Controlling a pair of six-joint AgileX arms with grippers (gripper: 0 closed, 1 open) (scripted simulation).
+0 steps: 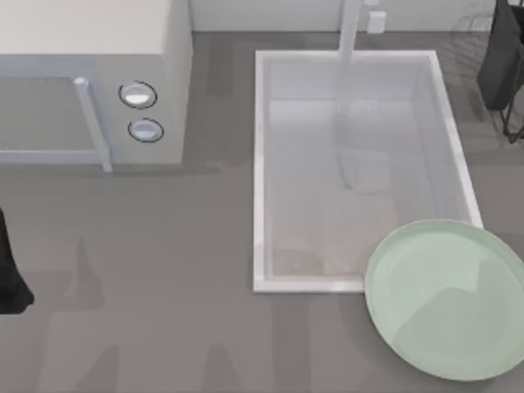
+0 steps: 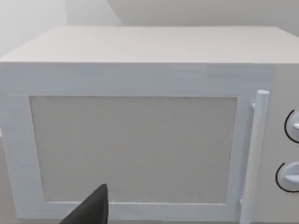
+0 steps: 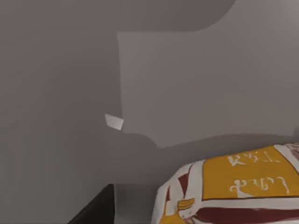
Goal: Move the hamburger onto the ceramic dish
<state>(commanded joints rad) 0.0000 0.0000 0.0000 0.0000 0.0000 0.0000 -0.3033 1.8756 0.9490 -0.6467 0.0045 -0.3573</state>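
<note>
The hamburger (image 3: 233, 196) lies close under the right wrist camera, a rounded cream lump in a wrapper with yellow-orange and red patches, resting on a grey surface. A dark part of my right gripper (image 3: 96, 207) shows just beside it, with a small gap between them. In the top view my right arm (image 1: 501, 61) is out of sight. The ceramic dish (image 1: 446, 299), a large pale mint-green plate, sits at the front right, overlapping the sink's front corner, with nothing on it. My left arm (image 1: 10, 278) is parked at the left edge.
A white microwave (image 1: 90, 78) with its door shut stands at the back left, and it faces the left wrist camera (image 2: 140, 140). A white rectangular sink (image 1: 360, 172) with a faucet takes up the middle. A wire rack (image 1: 479, 41) stands at the back right.
</note>
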